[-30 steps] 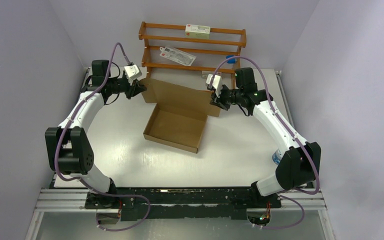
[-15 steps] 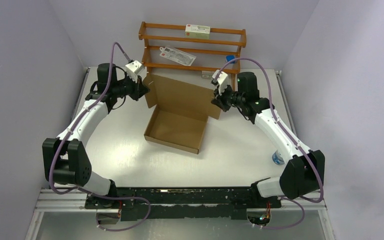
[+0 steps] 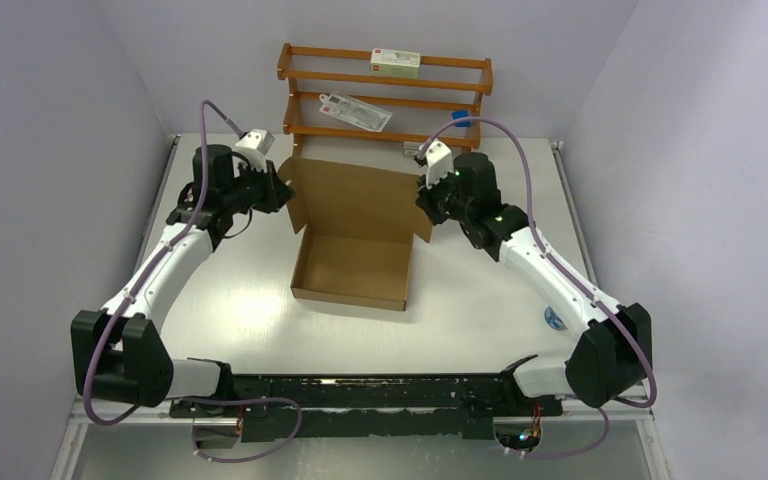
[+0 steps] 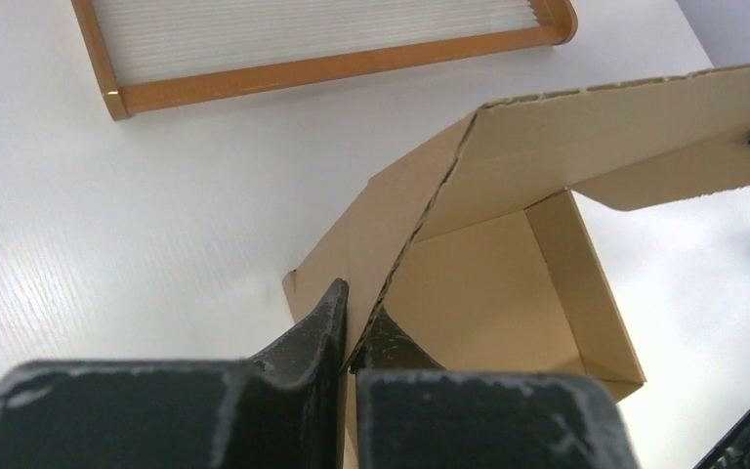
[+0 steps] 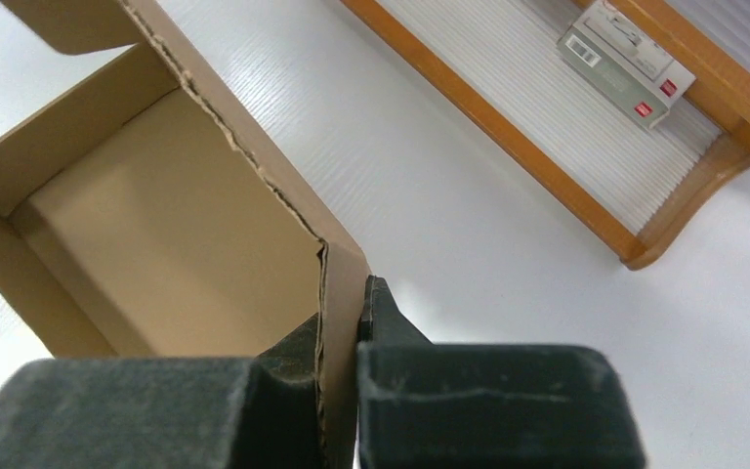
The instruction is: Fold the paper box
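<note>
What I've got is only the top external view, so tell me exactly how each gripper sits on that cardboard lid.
Observer: In the left wrist view, the left gripper is shut on the paper box. The lid's side edge is sandwiched between both fingers.
Operator: Now report the right one.
Observer: In the right wrist view, the right gripper is shut on the lid's opposite edge, near its corner, with cardboard pinched between the fingertips.
</note>
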Controlling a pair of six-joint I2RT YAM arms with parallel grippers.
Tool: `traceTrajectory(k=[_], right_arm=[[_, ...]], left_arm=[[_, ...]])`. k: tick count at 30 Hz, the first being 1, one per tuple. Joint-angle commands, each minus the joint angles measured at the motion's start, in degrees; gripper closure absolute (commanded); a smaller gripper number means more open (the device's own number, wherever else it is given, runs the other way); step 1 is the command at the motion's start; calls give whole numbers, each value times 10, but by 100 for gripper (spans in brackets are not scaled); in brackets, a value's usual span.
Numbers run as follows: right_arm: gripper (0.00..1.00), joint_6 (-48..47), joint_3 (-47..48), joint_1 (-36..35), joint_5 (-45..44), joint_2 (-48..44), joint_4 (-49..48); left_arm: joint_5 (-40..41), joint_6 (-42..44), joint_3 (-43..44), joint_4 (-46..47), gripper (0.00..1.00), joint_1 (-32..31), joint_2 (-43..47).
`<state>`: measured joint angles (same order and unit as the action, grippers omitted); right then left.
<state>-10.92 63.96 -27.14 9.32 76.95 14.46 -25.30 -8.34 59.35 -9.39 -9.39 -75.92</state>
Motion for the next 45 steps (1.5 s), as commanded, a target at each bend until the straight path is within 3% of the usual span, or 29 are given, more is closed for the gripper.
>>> traceTrajectory(k=[1,10,18,25,38,45], right_arm=[[100,70,-3,-45,-108,8,-38],[99,232,14,-88,-258,31,-53],[84,268,43,-91,-273,65,-49],[93,290,60,-91,-282,89,-76],[89,370,23,-115,-361,91,-100],[89,399,31,-133,-390,93,-87]], left_arm=[[35,-91,-9,-15,95,-19,23],[92,-174,-31,-16,95,-62,33],[134,-197,-17,-12,95,-65,36],[170,-253,-54,46,95,-70,44],[241,-352,-99,110,95,-125,55],[251,-350,-94,100,95,-148,53]])
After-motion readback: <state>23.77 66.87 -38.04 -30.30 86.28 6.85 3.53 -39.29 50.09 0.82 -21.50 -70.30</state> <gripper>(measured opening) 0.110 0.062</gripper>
